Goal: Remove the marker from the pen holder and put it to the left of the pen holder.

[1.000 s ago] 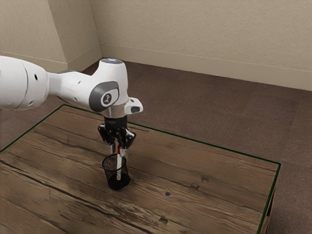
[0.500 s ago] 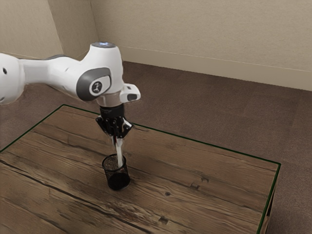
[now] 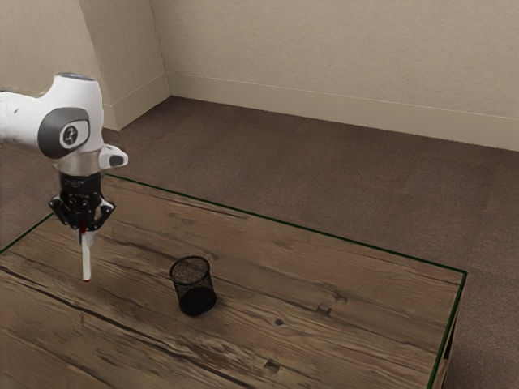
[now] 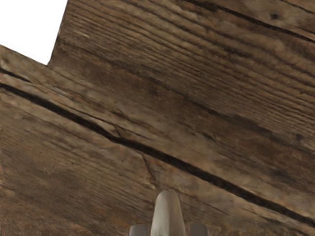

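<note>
My gripper (image 3: 86, 233) is at the exterior view's left, shut on the upper end of the white marker (image 3: 87, 259). The marker hangs nearly upright, with red near the fingers and a bit of red at its lower tip. Whether that tip touches the table cannot be told. The black mesh pen holder (image 3: 193, 286) stands upright with nothing in it, apart from the gripper toward the exterior view's right. In the wrist view the marker (image 4: 168, 216) is a pale rounded shape between the fingertips of the gripper (image 4: 168, 230).
The wooden table (image 3: 324, 324) lies under the gripper and the pen holder, with a dark green edge along its far side. Brown carpet (image 3: 365, 178) and a beige wall (image 3: 324, 57) are beyond it.
The marker rose out of the pen holder in my gripper's hold, then went with it toward the exterior view's left. The pen holder stayed where it was.
</note>
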`<state>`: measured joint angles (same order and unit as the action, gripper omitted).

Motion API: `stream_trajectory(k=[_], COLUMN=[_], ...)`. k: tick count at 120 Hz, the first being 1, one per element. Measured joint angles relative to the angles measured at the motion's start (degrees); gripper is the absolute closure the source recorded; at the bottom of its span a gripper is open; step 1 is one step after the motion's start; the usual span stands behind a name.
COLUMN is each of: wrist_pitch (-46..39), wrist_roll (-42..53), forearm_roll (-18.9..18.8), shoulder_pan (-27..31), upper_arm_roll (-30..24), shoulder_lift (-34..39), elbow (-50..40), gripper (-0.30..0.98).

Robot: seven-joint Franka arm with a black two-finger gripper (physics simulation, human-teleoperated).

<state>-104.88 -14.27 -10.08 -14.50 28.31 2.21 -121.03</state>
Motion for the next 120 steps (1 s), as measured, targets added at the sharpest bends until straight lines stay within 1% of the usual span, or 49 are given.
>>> stream_trajectory(k=[14,29,36,52,54,57,63,66,70,75,81,87,108,120], wrist_pitch=[1.39,2.53,2.81,3.33,3.46,3.65,4.96,6.21,7.67,9.21,10.69,11.85,14.26,14.95], wrist_roll=[-1.31,-2.27,-2.63,-3.20,-3.02,-2.17,0.08,1.14,2.49,4.06,5.80,7.41,12.12,14.24], forearm_roll=[0.01,1.30,1.66,2.01,1.92,1.56,1.05,0.94,0.97,1.15,1.34,1.47,1.66,1.70], shoulder_pan=[-3.01,-7.55,-9.03,-9.85,-9.18,-7.23,-3.28,-2.28,-3.54,-7.09,-10.89,-12.33,-7.80,-7.54], upper_arm_roll=[-0.47,-0.37,-0.36,-0.43,-0.97,-2.80,-8.38,-11.51,-14.15,-15.80,-16.58,-16.73,-16.51,-16.46], shoulder_lift=[-0.70,-0.77,-0.74,0.36,0.83,1.20,1.45,1.54,1.72,1.92,2.06,2.10,2.17,2.18], elbow=[-3.60,-4.87,-4.97,-4.26,-3.12,1.26,13.84,19.17,23.62,26.64,28.19,28.70,28.40,28.06], gripper=[0.75,0.47,0.36,0.20,0.18,0.17,0.13,0.12,0.10,0.09,0.07,0.06,0.04,0.03])
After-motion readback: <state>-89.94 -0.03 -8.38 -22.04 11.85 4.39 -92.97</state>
